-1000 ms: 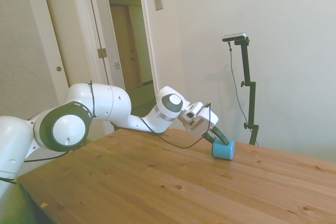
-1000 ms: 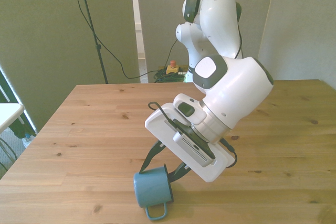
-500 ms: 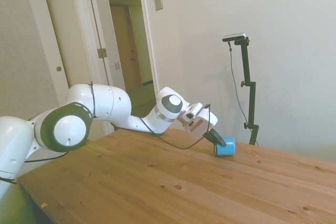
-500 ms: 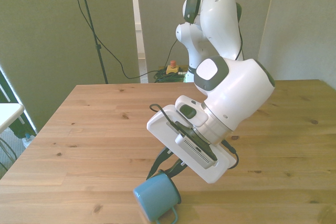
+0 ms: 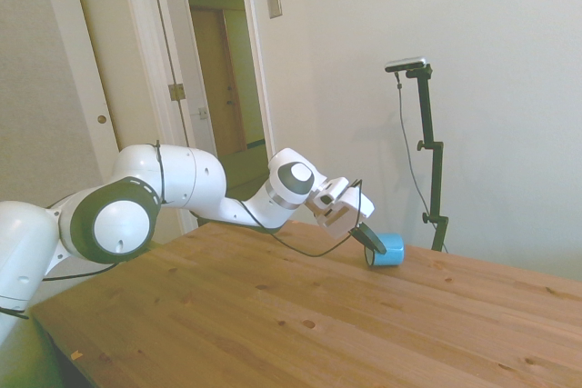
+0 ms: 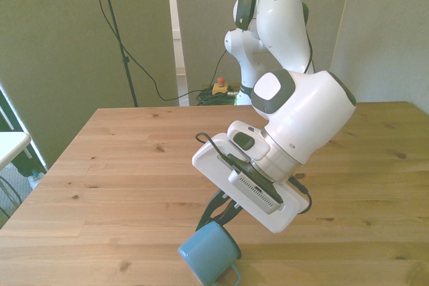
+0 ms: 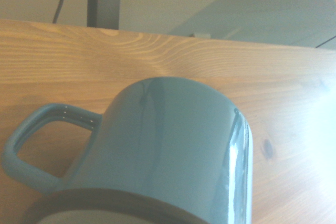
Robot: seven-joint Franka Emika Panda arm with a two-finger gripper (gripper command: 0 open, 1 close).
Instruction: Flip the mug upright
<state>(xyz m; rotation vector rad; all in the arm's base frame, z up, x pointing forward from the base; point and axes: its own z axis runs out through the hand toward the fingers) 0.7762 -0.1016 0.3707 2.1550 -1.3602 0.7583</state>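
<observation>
- The mug (image 6: 210, 254) is near the table's (image 6: 120, 165) camera-side edge in the front view, tipped over with its closed base pointing toward the front view's lower left and its handle (image 6: 232, 276) sticking out toward the bottom edge of the picture.
- In the side view the mug (image 5: 389, 249) sits far out from the arm's base, lying roughly on its side.
- The gripper (image 6: 219, 213) comes down at a slant to the mug's rim end, its dark fingers (image 5: 371, 239) right at the mug's mouth.
- Honestly can't tell if the fingers are pinching the rim or just sitting against it, since the hand blocks the view.
- Wrist cam is filled with the mug (image 7: 173, 150) from up close: blue wall, dark rim, handle (image 7: 39, 145) out to one side, wood grain behind it.
</observation>
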